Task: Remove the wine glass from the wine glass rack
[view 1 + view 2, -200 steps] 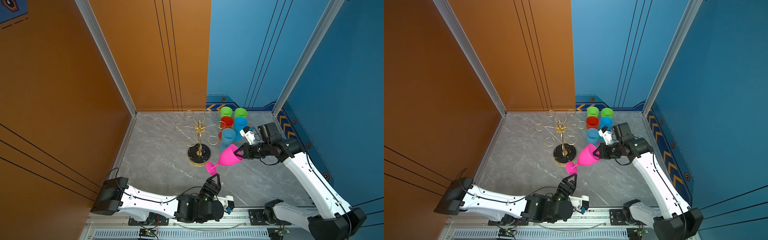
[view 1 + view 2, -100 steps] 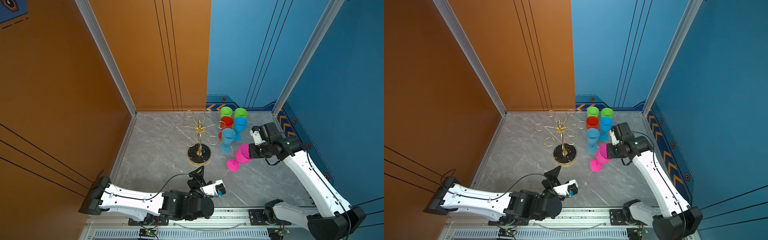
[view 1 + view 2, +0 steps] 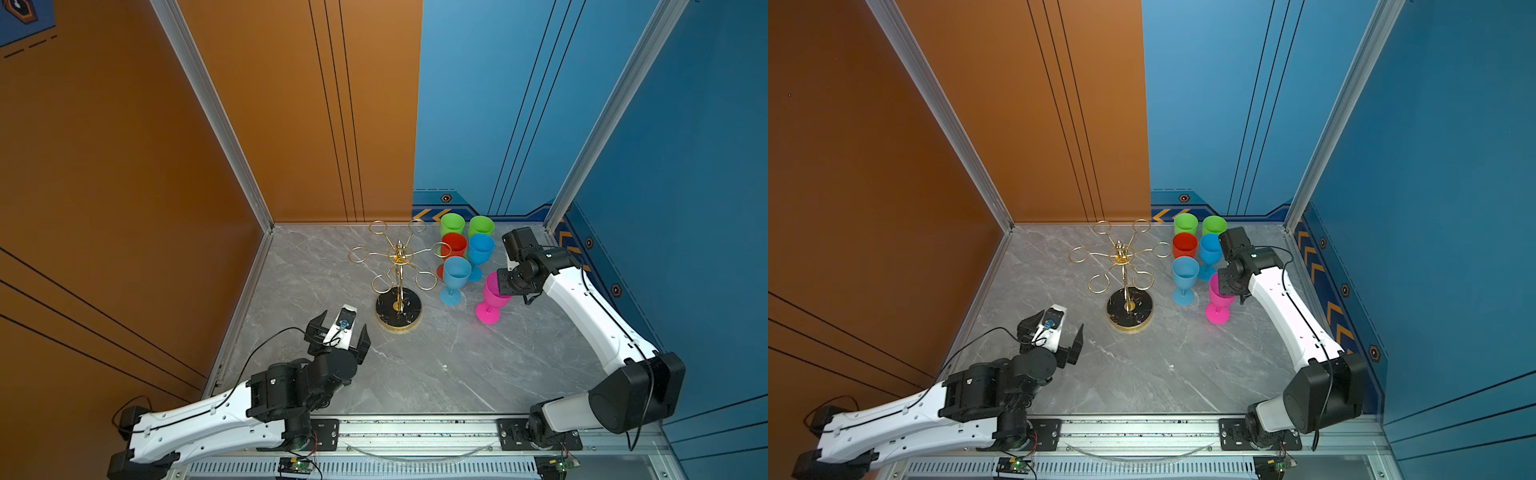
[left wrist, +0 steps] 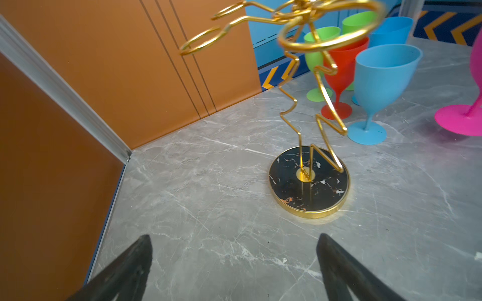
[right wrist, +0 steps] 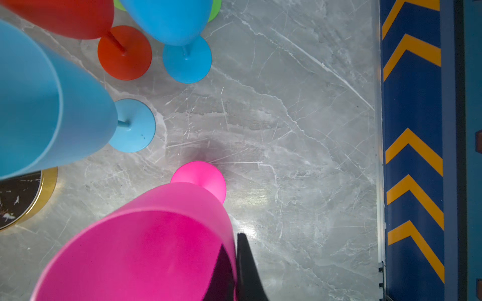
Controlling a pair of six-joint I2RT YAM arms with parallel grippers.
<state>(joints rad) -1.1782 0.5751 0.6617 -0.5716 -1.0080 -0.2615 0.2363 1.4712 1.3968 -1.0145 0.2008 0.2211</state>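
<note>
The wine glass rack (image 3: 400,266) (image 3: 1123,266) (image 4: 309,182) stands mid-table, and all the gold loops I can see are bare. The pink wine glass (image 3: 492,297) (image 3: 1219,299) (image 5: 156,234) (image 4: 464,120) is off it, to its right. It is nearly upright and slightly tilted, its foot a little above the table. My right gripper (image 3: 500,286) (image 3: 1225,284) (image 5: 232,242) is shut on its rim, one finger inside the bowl and one outside. My left gripper (image 3: 341,328) (image 3: 1054,332) (image 4: 234,238) stands open and empty, well above the table, front-left of the rack's base.
Two green glasses (image 3: 452,224) (image 3: 481,226), a red glass (image 3: 454,245) and two blue glasses (image 3: 481,248) (image 3: 456,272) stand upright, clustered behind the pink one and right of the rack. The orange wall is at the left, the blue wall at the right.
My right gripper swung the pink glass from lying sideways near the rack to nearly upright, lower and further right. My left gripper opened wide and drew back to the left.
</note>
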